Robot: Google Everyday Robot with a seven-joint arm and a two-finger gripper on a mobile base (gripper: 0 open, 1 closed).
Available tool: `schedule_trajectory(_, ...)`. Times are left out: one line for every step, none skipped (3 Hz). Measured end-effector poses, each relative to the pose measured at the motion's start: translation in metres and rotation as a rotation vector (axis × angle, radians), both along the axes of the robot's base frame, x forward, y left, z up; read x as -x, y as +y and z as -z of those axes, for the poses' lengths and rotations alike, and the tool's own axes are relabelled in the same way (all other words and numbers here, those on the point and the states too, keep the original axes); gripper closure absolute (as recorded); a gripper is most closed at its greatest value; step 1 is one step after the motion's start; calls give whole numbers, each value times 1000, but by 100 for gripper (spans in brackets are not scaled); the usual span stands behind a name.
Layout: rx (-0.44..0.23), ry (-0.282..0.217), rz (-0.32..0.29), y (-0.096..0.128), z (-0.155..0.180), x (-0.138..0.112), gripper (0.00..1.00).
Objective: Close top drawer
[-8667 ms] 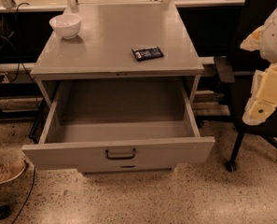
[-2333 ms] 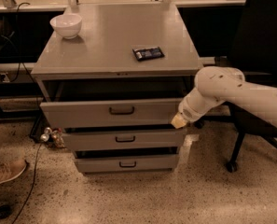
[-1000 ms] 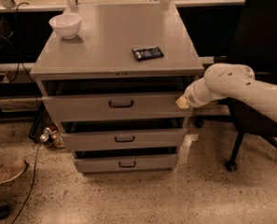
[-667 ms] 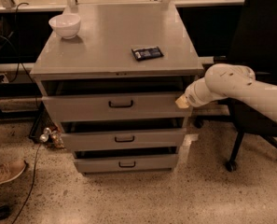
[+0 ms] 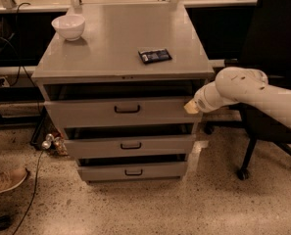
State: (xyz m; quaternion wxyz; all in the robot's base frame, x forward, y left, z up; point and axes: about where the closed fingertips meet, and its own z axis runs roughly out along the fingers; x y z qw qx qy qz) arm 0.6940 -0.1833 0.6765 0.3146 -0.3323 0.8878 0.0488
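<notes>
The top drawer (image 5: 86, 112) is a wide grey metal front with a small dark bar handle (image 5: 127, 109) at its centre. It stands out only slightly from the grey cabinet (image 5: 115, 38), with a dark gap above it. My gripper (image 5: 191, 106) at the end of the white arm (image 5: 253, 89) touches the drawer front's right end.
Two shorter grey drawers (image 5: 130, 146) (image 5: 131, 171) sit below, each slightly out. A white bowl (image 5: 68, 26) and a dark packet (image 5: 155, 56) lie on the cabinet top. A black office chair (image 5: 275, 43) stands at the right. A shoe (image 5: 5, 181) and cables lie on the floor at the left.
The top drawer has gone from wide open to nearly shut. My arm came in from the right and pressed on the drawer's right end. In the last second almost nothing has moved.
</notes>
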Motion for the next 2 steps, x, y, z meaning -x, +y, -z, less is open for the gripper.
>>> schedule_trajectory(0,0,0,0,0,0,100)
schedule_trajectory(0,0,0,0,0,0,100)
